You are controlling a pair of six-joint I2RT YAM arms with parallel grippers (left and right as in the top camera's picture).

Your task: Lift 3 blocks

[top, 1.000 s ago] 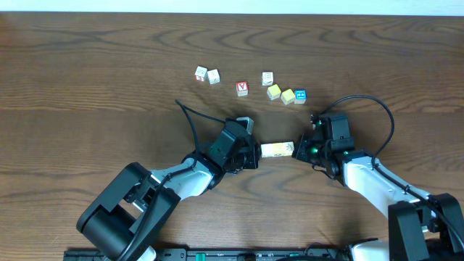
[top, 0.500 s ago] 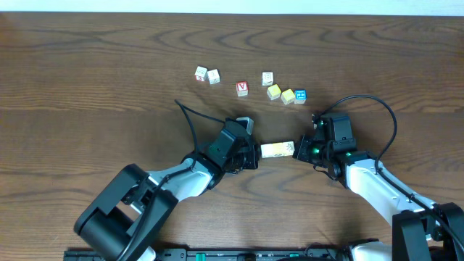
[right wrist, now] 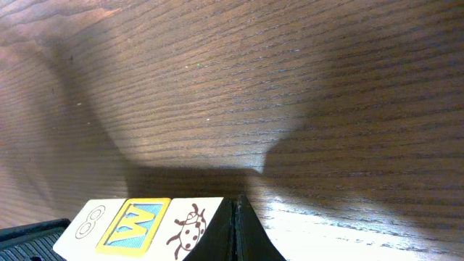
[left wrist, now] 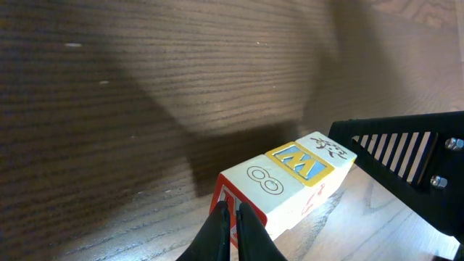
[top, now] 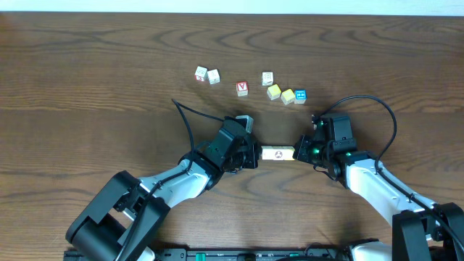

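Left hand (top: 257,154), right hand (top: 296,152) closed, squeezing 3 blocks (top: 277,154) between; row shifted slightly, possibly airborne.

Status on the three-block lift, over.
Left hand and right hand both shut, pressing inward. Row of three blocks pinched end-to-end between them; airborne or not, unclear. Loose cubes beyond, nothing in the way.

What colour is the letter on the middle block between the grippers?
Middle block: yellow W, yellow frame; right wrist view best.
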